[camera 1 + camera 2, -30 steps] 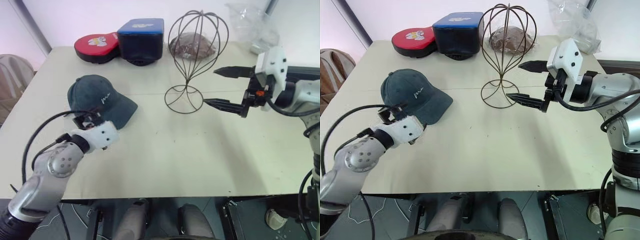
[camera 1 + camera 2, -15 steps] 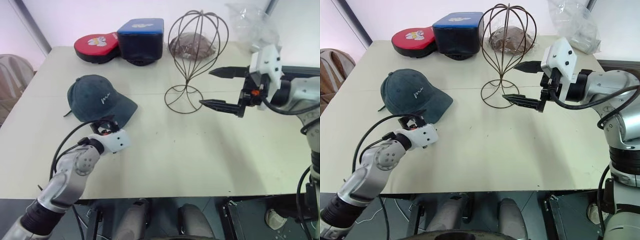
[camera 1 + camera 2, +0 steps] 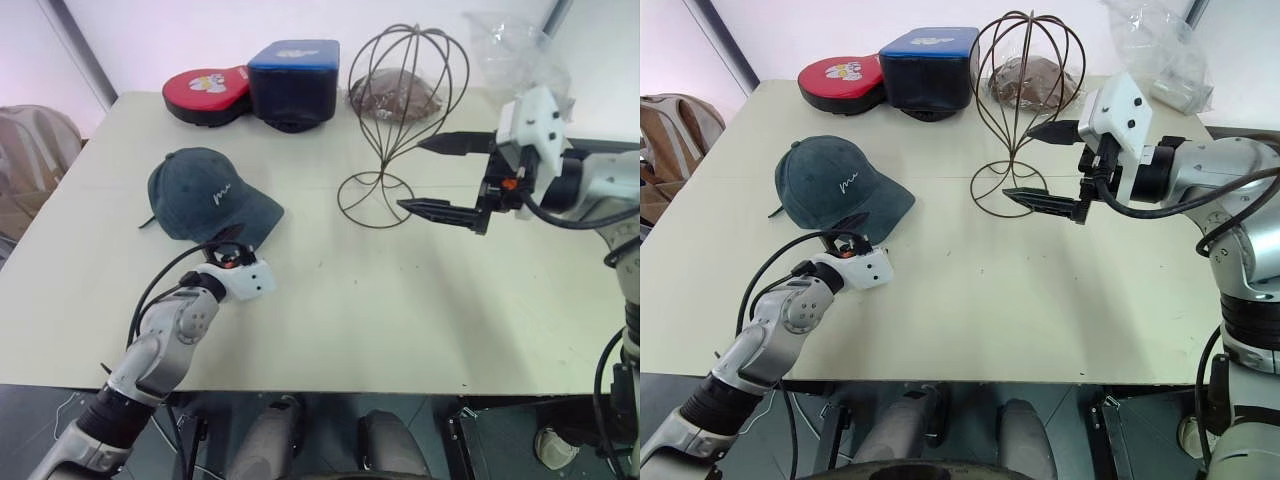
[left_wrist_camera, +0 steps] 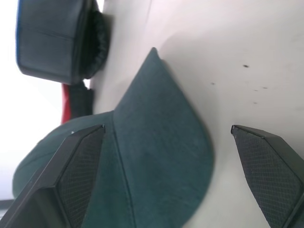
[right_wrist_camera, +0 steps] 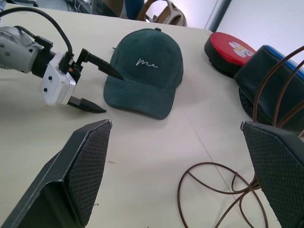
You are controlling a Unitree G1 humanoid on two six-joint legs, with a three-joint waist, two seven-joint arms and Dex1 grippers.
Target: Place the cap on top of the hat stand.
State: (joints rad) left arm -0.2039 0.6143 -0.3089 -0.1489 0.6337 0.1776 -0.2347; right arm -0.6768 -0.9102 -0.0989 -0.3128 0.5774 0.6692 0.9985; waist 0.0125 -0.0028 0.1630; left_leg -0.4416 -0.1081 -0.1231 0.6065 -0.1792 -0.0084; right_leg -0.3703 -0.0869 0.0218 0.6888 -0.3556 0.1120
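The dark teal-grey fabric cap (image 3: 210, 197) looks light and floppy; its stiffer curved brim suits pinching. Left tool (image 3: 852, 238) spread at the brim; right tool (image 3: 448, 178) spread.

Teal-grey cap (image 3: 210, 196) — white script; dark wire hat stand (image 3: 395, 110).

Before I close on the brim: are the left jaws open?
Open: the left gripper has its fingers spread apart at the cap brim.
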